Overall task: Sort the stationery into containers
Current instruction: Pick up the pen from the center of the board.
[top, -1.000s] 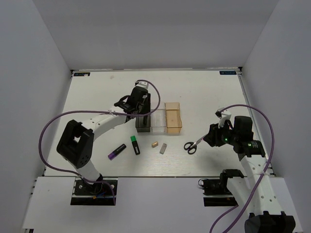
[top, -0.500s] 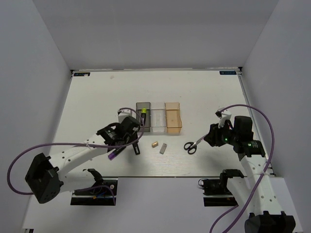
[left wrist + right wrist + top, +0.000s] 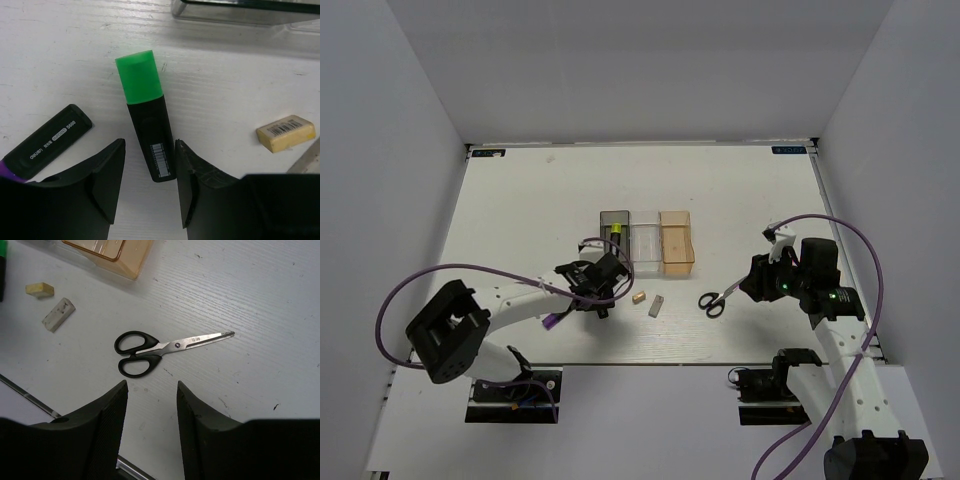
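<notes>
Fingers (image 3: pixel 107 175) apart, astride green-capped marker (image 3: pixel 147 135)

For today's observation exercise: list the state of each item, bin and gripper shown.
yellow-capped marker: capped, in dark grey bin
green-capped marker: capped, on table, between fingers of left gripper
purple-capped marker: on table
scissors: closed, on table
clear bin: empty
orange bin: empty
left gripper: open
right gripper: open, holding nothing
</notes>
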Robot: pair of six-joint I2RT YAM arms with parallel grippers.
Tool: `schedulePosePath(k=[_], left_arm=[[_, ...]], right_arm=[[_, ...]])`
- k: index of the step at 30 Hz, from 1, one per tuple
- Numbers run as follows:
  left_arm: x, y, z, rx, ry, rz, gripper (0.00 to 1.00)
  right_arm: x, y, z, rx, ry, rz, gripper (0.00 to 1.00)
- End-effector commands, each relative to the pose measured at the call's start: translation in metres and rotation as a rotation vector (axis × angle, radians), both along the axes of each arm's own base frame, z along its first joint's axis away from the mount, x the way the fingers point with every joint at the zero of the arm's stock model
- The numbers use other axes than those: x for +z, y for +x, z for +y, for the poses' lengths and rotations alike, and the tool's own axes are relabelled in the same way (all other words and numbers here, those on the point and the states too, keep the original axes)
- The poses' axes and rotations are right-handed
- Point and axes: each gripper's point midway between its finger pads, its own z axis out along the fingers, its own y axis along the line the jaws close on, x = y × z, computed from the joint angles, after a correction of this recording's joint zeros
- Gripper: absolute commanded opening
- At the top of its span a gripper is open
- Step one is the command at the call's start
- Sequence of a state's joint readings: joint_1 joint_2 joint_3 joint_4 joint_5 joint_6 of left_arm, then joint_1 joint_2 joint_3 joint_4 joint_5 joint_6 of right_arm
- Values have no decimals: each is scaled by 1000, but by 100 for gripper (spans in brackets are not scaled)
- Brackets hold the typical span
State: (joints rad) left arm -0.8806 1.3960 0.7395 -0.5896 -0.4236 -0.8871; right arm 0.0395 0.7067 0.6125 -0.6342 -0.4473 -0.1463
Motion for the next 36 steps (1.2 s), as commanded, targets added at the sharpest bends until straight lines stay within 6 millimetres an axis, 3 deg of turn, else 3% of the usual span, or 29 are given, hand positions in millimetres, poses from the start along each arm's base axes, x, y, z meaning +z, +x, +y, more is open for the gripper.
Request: schedulePosePath(k=[1, 10, 11, 15, 16, 19, 23, 24, 27, 28, 29, 30, 31, 33, 36], left_arm=[[-3, 9, -3, 36, 1, -41, 55], [-29, 10, 5, 86, 50, -43, 55], [-32, 7, 6, 96, 52, -40, 51], [-41, -3, 10, 98, 54, -32, 21], [-34, -3, 8, 95, 37, -43, 11], [-14, -10, 4, 53, 41, -79, 1], [33, -6, -15, -9, -8, -170, 1], [56, -1, -25, -37, -25, -201, 1], [78, 5, -33, -96, -22, -234, 1], [101, 15, -46, -101, -60, -277, 1], [101, 20, -47, -121, -25, -273, 1], [113, 27, -51, -139, -18, -297, 1], [124, 40, -51, -138, -9, -315, 1], [124, 58, -53, -124, 26, -295, 2], [121, 89, -58, -132, 71, -262, 4]], right_arm=[[13, 6, 0, 6, -1, -43, 48], [14, 5, 1, 10, 3, -42, 48], [15, 5, 1, 11, 4, -43, 48], [16, 5, 2, 14, 7, -51, 48], [16, 5, 2, 12, 7, -45, 48], [16, 4, 2, 15, 9, -48, 48], [19, 3, 3, 18, 12, -56, 48], [18, 3, 3, 20, 13, -51, 49], [19, 4, 4, 22, 14, -56, 51], [19, 3, 4, 21, 15, -56, 48], [19, 3, 4, 23, 17, -53, 43], [19, 3, 4, 24, 17, -56, 29], [18, 2, 4, 26, 14, -53, 22], [19, 3, 4, 25, 16, -56, 14], [19, 3, 3, 21, 16, -57, 14]])
